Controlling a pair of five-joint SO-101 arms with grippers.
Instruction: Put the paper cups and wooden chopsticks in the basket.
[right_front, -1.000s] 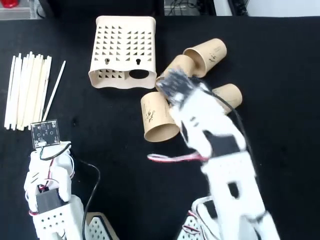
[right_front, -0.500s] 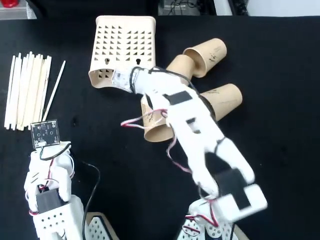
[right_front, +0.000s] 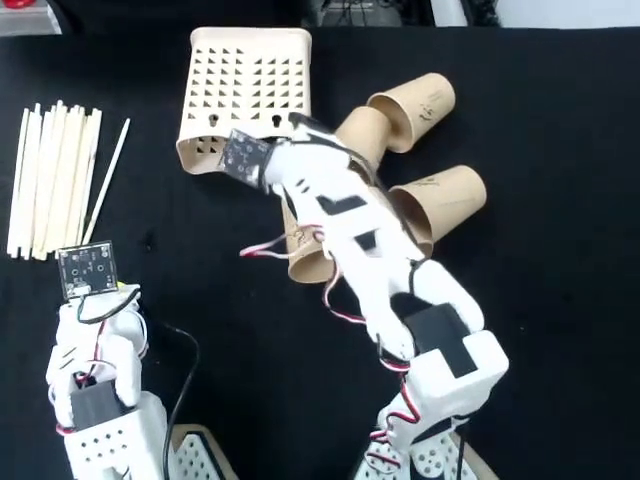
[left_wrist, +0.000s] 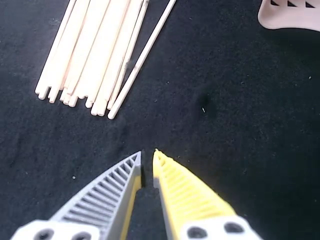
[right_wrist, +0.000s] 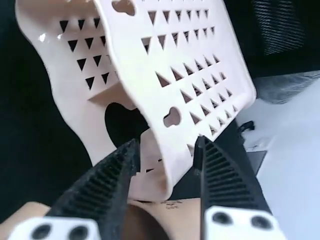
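I have the right gripper (right_wrist: 166, 144) spread open, one jaw on either side of the rim wall of the basket (right_front: 245, 90). The basket lies on its side at the upper middle of the high view, mouth toward the bottom of the frame. Five cups (right_front: 445, 200) lie tipped over just right of it, clustered partly under my right arm. The chopsticks (right_front: 50, 175) lie bundled at the left edge. My left gripper (left_wrist: 147, 153) is closed on nothing, over the bare table (right_front: 560, 150) near the chopsticks' ends.
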